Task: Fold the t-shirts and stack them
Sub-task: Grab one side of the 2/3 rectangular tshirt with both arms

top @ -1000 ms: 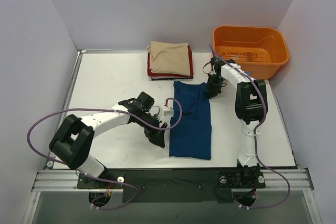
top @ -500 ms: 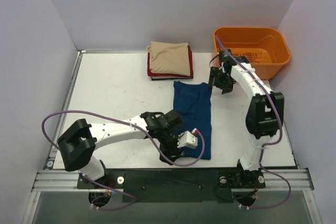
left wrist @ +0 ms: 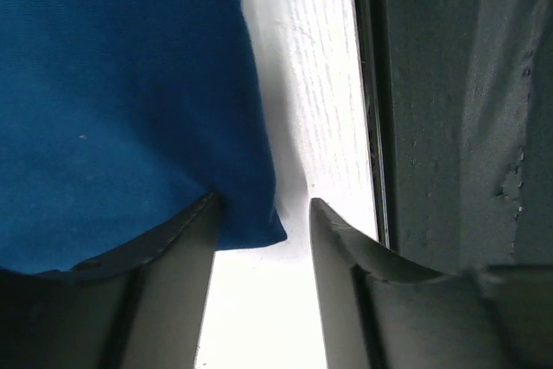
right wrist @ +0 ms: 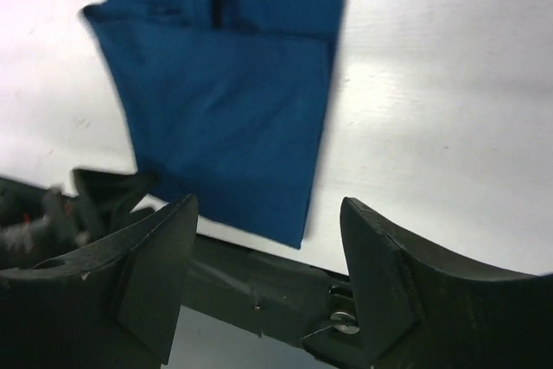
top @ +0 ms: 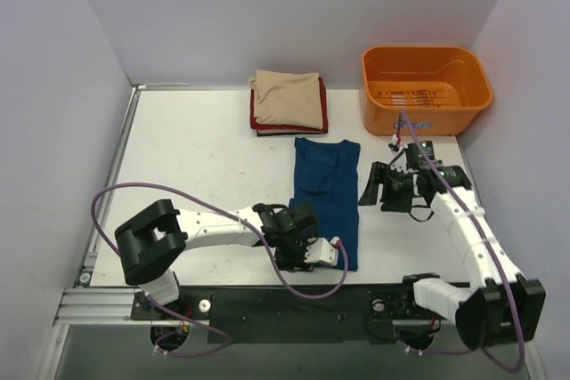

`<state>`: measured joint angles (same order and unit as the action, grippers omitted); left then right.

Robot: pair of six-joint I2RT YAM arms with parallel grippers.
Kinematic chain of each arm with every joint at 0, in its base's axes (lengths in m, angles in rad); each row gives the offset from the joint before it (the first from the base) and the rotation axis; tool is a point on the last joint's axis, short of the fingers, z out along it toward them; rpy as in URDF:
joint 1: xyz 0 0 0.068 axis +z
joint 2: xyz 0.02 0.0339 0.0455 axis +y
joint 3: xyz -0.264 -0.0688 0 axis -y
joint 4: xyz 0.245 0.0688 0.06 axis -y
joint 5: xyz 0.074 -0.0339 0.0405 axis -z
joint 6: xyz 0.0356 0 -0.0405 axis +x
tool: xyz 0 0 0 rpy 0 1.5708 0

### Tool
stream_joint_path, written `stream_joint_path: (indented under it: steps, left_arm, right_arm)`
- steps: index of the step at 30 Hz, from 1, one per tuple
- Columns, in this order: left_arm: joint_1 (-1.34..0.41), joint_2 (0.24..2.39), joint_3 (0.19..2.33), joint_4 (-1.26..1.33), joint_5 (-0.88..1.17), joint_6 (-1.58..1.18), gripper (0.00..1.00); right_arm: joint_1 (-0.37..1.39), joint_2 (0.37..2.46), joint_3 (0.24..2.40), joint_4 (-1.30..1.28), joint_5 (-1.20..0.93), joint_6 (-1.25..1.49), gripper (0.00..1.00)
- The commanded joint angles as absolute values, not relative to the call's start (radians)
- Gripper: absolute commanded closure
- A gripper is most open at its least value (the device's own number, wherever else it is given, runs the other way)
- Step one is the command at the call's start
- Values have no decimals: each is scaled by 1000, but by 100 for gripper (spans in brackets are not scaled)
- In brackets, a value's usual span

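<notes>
The dark blue t-shirt [top: 325, 184] lies on the white table [top: 196, 149], folded into a long strip. My left gripper [top: 301, 255] is low at its near left corner. In the left wrist view that corner [left wrist: 255, 226] pokes between the open fingers [left wrist: 173, 257] of the left gripper [left wrist: 263, 213], which do not pinch it. My right gripper [top: 378, 189] hovers right of the strip, wide open and empty. The right wrist view looks down past the right gripper [right wrist: 268, 213] onto the blue t-shirt [right wrist: 225, 101]. Folded t-shirts [top: 288, 100] are stacked at the back, beige on top.
An orange tub [top: 426, 86] stands at the back right corner. The dark front rail [left wrist: 449, 127] runs close beside the left gripper. White walls close in the table on three sides.
My left gripper swung from left of the strip down to its near left corner and narrowed. My right gripper let go of the far right corner, opened and drew back toward me.
</notes>
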<state>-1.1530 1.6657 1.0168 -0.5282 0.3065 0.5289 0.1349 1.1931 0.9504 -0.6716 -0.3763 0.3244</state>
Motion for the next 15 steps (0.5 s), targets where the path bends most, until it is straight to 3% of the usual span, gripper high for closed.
stream_joint_path:
  steps: [1,8,12,15]
  left_arm:
    - [-1184,1674,971,-454,287,540,46]
    - [-1183,1651,914,-422,264,511,45]
    - [-1123,1648,905,-413,325,466,43]
    - [-1071,1599,922,-431,409,459,41]
  right_arm:
    - [117,918,908,-618,-594,146,37]
    - [135,618,798,-670,-813,-417,32]
    - [169,663,808,-1001,-859,-775,34]
    - [346,676,770,-1072,-724,-883,35]
